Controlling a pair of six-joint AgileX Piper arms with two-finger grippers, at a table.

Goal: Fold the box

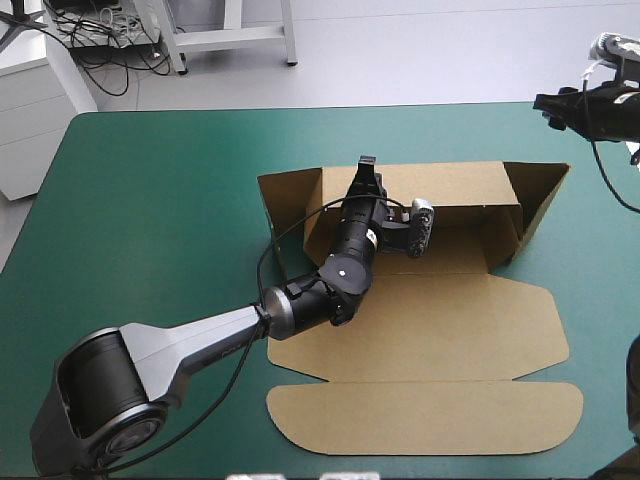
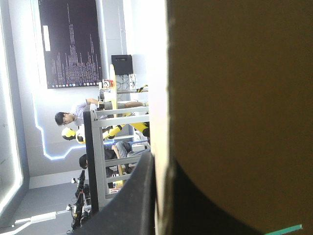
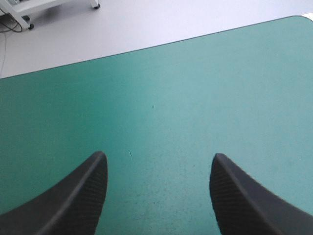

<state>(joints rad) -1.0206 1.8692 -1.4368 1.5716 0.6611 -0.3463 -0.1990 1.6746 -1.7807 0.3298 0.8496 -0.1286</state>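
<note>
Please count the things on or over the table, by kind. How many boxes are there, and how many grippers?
box, brown: 1
grippers: 2 (left gripper shut on the box's raised far wall; right gripper open over the teal-green cover)
Total: 3

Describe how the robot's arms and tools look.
The left arm has a bulky dark round joint, a silver-grey tapering link, then glossy black wrist segments with small pale markings, ending in a black left tool. The right arm shows black. The right tool has two broad, curved black fingers with a fine woven texture.
</note>
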